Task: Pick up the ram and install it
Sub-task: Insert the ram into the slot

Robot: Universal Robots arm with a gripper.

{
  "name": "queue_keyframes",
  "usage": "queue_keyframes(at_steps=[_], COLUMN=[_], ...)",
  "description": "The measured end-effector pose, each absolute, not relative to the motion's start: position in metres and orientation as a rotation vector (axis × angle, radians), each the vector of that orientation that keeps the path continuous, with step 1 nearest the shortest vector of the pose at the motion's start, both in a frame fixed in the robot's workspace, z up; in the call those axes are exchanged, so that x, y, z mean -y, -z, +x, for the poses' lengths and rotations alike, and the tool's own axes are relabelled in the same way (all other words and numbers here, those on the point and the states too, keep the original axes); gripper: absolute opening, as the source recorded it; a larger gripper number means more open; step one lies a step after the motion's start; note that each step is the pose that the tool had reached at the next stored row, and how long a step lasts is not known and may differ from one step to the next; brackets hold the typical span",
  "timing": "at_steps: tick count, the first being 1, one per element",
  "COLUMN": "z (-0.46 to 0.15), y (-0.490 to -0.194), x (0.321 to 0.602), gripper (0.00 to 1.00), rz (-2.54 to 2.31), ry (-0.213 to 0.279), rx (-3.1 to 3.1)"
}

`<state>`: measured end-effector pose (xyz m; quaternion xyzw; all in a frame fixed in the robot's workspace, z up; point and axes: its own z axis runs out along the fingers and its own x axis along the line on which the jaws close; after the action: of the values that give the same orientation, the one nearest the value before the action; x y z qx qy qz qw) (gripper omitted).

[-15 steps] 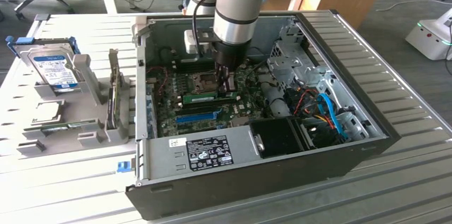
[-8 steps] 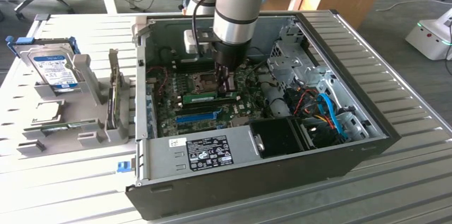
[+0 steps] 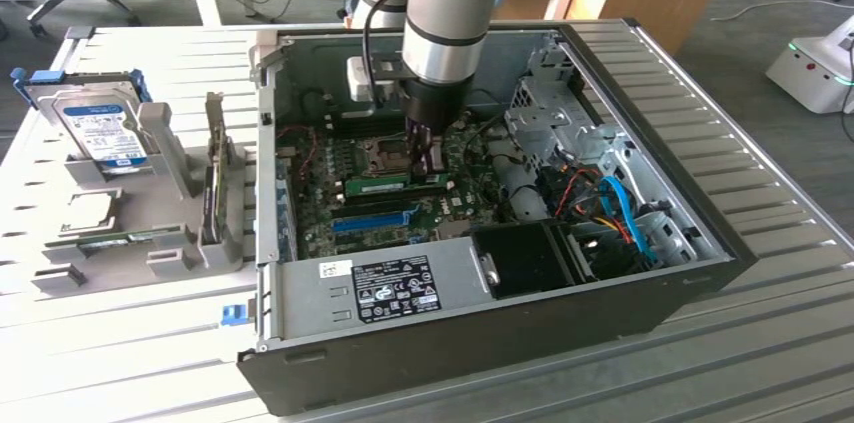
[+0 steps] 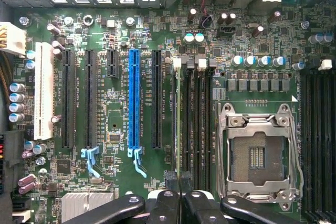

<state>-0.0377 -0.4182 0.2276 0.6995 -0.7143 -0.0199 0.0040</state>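
No text is legible, even on the power-supply label (image 3: 395, 288).

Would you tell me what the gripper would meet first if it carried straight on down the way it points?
Most likely one of the black memory slots on the motherboard: the gripper, shut on the ram, points straight down at them. Whether the ram already touches a slot is unclear.

Green circuit-board ram (image 3: 387, 184), glossy blue plastic slot (image 4: 134, 98) (bare shiny metal socket frame (image 4: 257, 123))
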Motion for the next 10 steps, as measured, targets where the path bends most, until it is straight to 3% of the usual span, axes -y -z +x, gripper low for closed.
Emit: queue_keyframes(at_steps=[10], z=[-0.0377], y=[-0.2257], x=[0.4181], gripper=[0.12], rz=[2.192], ry=[0.062], rx=[2.239])
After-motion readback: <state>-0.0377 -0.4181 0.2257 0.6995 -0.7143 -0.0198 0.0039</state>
